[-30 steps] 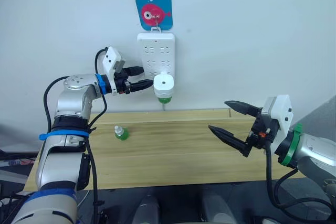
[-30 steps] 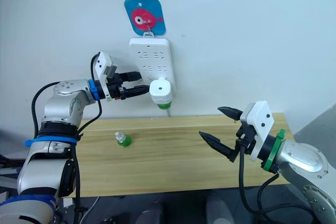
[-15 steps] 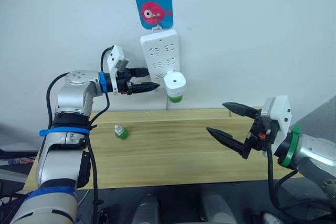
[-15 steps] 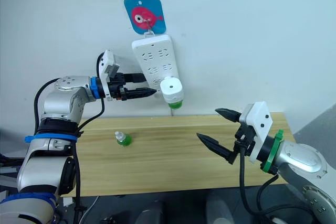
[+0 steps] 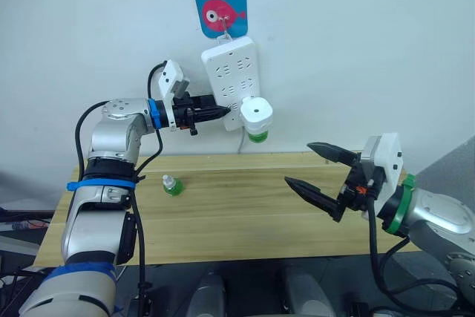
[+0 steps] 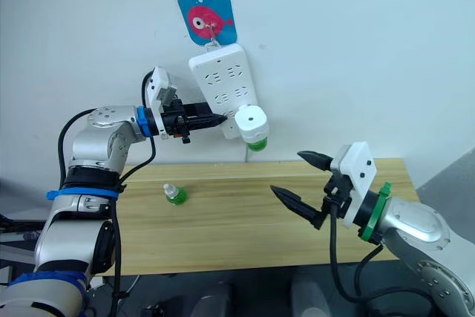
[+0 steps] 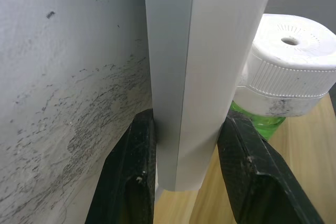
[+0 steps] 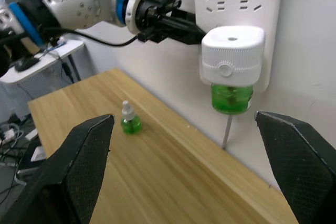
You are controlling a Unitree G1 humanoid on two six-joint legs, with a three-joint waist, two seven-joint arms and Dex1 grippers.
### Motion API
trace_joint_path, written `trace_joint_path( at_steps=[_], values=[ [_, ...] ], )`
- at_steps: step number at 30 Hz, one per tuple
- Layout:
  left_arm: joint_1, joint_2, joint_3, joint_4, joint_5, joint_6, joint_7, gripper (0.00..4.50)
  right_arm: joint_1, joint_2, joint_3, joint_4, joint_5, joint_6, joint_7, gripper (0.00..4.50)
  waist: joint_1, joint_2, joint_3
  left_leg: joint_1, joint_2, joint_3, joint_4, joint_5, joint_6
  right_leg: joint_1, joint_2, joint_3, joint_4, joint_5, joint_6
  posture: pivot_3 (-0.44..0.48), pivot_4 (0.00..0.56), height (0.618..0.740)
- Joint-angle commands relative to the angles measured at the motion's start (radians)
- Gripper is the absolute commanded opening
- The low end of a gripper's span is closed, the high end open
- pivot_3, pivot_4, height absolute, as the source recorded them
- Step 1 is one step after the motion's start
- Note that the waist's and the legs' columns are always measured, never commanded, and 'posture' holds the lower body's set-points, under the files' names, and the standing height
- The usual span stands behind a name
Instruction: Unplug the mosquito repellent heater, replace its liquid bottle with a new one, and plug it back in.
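Observation:
The mosquito repellent heater [image 5: 257,112] is plugged into the lower end of a white power strip [image 5: 230,72] hanging tilted on the wall. A green liquid bottle [image 5: 257,136] is screwed in under it. My left gripper [image 5: 223,110] is shut on the strip's lower left edge, just left of the heater; the left wrist view has one finger [image 7: 134,177] on each side of that edge. A second small green bottle [image 5: 171,185] stands on the wooden table [image 5: 237,220] at the left. My right gripper [image 5: 299,162] hovers open above the table's right part, pointing toward the heater [image 8: 232,51].
The strip hangs from a hook on a blue plaque with a pink fish [image 5: 221,9]. A thin cord [image 5: 242,141] drops from the strip to the table's back edge. The wall stands right behind the table.
My left gripper has moved right, from beside the heater onto the strip's edge. The strip's lower end and the heater have swung right. My right gripper has drifted slightly left.

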Motion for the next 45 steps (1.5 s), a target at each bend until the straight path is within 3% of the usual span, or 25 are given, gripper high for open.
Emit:
trace_joint_path(
  at_steps=[1, 9, 21, 32, 45],
  values=[
    [0.005, 0.003, 0.027, -0.050, -0.020, 0.009, 0.031, 1.29, -0.054, 0.060, 0.085, -0.008, -0.118, 0.006, -0.112, 4.50, -0.001, 0.000, 0.000, 0.000, 0.000, 0.000, 0.000, 0.000, 0.000, 0.000, 0.000, 0.000, 0.000, 0.000, 0.000, -0.161, 0.204, 0.740],
    [0.040, 0.018, 0.033, -0.104, -0.028, 0.034, 0.047, 1.29, -0.217, 0.304, 0.355, 0.067, -0.440, 0.028, -0.358, 4.50, -0.008, 0.002, 0.001, -0.003, 0.000, -0.001, 0.000, 0.002, -0.004, -0.004, 0.000, 0.000, 0.002, 0.000, 0.000, -0.146, 0.204, 0.740],
    [0.053, 0.020, 0.023, -0.123, -0.026, 0.030, 0.041, 1.29, -0.344, 0.501, 0.366, 0.232, -0.573, 0.107, -0.400, 4.50, -0.009, 0.002, 0.001, -0.003, 0.000, 0.001, 0.000, 0.002, -0.004, -0.008, 0.000, 0.002, 0.007, 0.000, -0.001, -0.140, 0.193, 0.740],
    [0.059, 0.029, 0.027, -0.132, -0.023, 0.030, 0.045, 1.29, -0.429, 0.594, 0.356, 0.345, -0.608, 0.092, -0.378, 4.50, -0.024, 0.002, 0.001, -0.003, 0.001, 0.000, 0.001, 0.005, -0.007, -0.012, 0.001, 0.003, 0.016, 0.002, -0.003, -0.122, 0.185, 0.740],
    [0.066, 0.041, 0.032, -0.133, -0.020, 0.028, 0.044, 1.29, -0.382, 0.524, 0.322, 0.251, -0.581, 0.127, -0.278, 4.50, -0.023, 0.003, 0.001, -0.003, 0.001, -0.001, 0.000, 0.005, -0.007, -0.012, 0.002, 0.002, 0.016, 0.002, -0.003, -0.119, 0.181, 0.740]
  ],
)
